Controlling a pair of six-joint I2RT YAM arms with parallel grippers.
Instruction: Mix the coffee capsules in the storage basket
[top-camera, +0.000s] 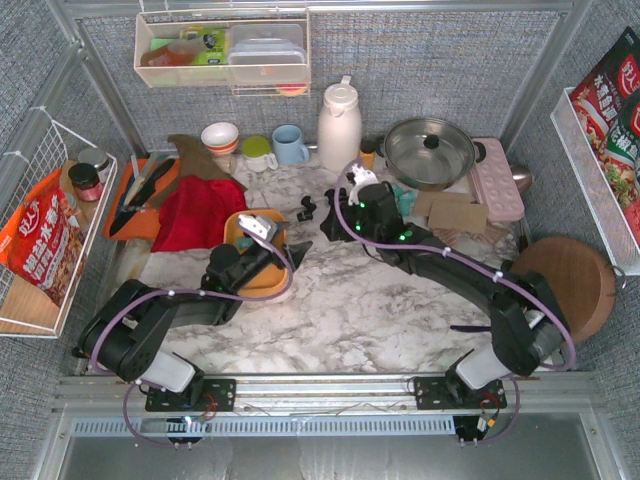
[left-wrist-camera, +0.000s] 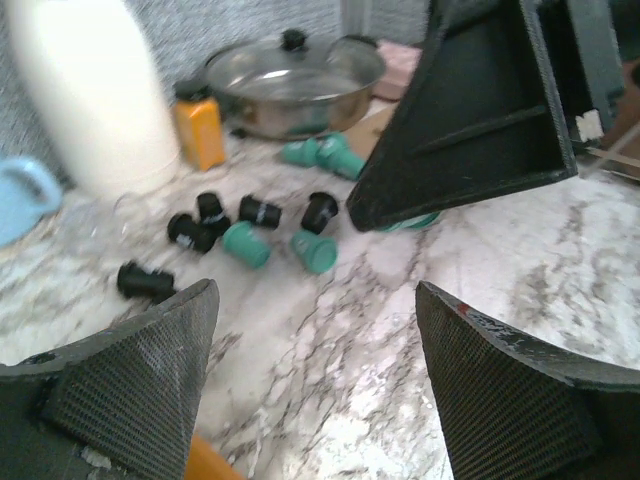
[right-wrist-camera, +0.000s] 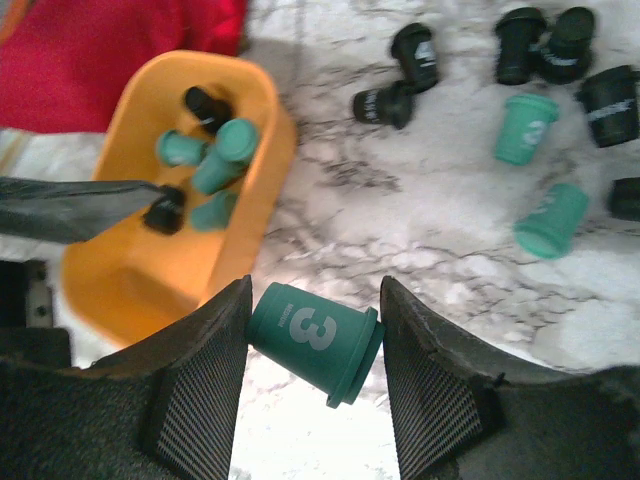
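The orange storage basket (right-wrist-camera: 120, 280) lies on the marble table and holds several teal and black capsules (right-wrist-camera: 222, 155). My right gripper (right-wrist-camera: 313, 345) is shut on a teal capsule marked "3" (right-wrist-camera: 300, 335), held above the table just right of the basket. More capsules lie loose on the marble, teal (right-wrist-camera: 527, 128) and black (right-wrist-camera: 415, 55); they also show in the left wrist view (left-wrist-camera: 245, 243). My left gripper (left-wrist-camera: 315, 380) is open and empty, over the basket's rim (left-wrist-camera: 205, 465). From above, the basket (top-camera: 240, 225) sits under the left gripper (top-camera: 262, 232).
A white jug (top-camera: 339, 125), a blue mug (top-camera: 290, 145) and a lidded steel pan (top-camera: 430, 150) stand behind the loose capsules. A red cloth (top-camera: 198, 210) lies left of the basket, beside a darker orange utensil tray (top-camera: 135, 195). A round wooden board (top-camera: 565, 285) sits at the right.
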